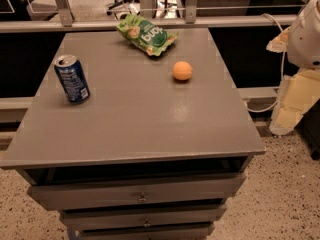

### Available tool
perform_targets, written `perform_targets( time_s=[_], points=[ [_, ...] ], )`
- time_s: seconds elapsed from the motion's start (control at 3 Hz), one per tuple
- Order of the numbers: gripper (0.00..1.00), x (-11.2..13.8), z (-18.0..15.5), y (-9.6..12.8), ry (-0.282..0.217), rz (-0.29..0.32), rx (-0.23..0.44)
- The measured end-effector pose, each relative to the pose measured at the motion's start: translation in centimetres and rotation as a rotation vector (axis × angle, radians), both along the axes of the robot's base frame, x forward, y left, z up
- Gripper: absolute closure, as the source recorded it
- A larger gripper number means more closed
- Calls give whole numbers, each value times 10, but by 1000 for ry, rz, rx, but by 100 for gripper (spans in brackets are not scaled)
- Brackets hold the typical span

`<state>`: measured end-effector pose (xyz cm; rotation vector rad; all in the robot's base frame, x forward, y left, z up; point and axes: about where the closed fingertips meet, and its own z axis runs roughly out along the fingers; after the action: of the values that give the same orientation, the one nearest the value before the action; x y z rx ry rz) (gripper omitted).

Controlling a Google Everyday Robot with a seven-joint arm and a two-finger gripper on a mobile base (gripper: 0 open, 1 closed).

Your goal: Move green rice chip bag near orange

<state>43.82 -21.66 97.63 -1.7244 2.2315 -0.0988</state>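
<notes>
The green rice chip bag [146, 34] lies flat at the far edge of the grey table top [140, 119], a crinkled green packet with white lettering. The orange [182, 70] sits on the table a little nearer and to the right of the bag, with a short gap between them. My arm hangs off the table's right side. Its white joint [307, 31] is at the upper right, and my pale gripper [286, 121] points down below it, well away from the bag and the orange and holding nothing I can see.
A blue soda can [72, 78] stands upright near the table's left edge. A metal rail [150, 23] runs behind the far edge. Drawers [142, 196] are below the front edge. Speckled floor lies to the right.
</notes>
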Motion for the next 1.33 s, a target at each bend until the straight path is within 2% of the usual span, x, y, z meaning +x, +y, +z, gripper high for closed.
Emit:
perform_targets(
  time_s=[0.33,0.67,1.0,1.33],
  points=[
    [0,1,0,0,-3,-4,4],
    [0,27,3,-12,-57,-108,93],
    [0,67,5,-29,-122,-220,199],
    [0,124,8,-39,-191,-338,329]
  ],
)
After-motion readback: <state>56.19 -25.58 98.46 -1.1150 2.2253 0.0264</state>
